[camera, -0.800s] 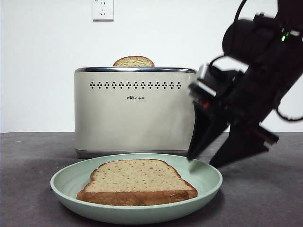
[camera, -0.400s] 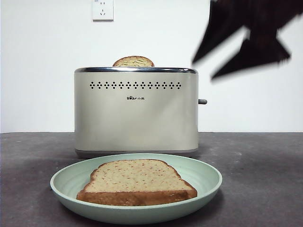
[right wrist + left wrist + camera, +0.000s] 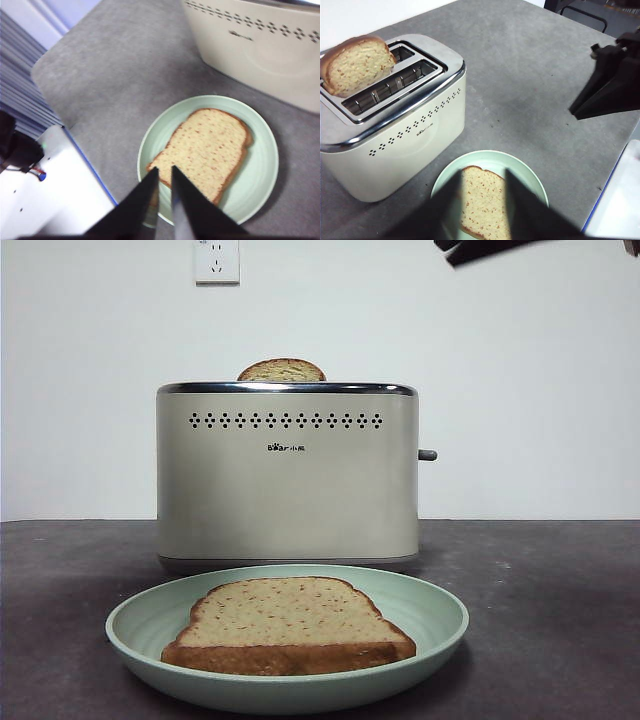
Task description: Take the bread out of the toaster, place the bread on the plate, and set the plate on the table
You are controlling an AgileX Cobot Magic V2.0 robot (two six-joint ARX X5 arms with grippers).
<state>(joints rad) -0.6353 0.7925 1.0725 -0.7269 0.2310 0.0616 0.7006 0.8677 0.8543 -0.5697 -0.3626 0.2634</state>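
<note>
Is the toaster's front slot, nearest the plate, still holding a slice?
No, the front slot of the toaster is empty; only the rear slot holds a second slice.

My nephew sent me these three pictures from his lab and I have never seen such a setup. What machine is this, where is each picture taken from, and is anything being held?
It is a robot with two arms at a table, each ending in a gripper of two black jaws. One picture comes from a low camera looking level across the table. The other two come from cameras on the arms' wrists, looking down past their own jaws.

On the table stands a cream toaster with a second slice poking out of one slot. In front of it sits a pale green plate with the bread lying flat on it.

Nothing is held. The left gripper is open above the plate. The right gripper hangs up to the right of the plate with only a narrow gap between its jaws, and both are empty.
</note>
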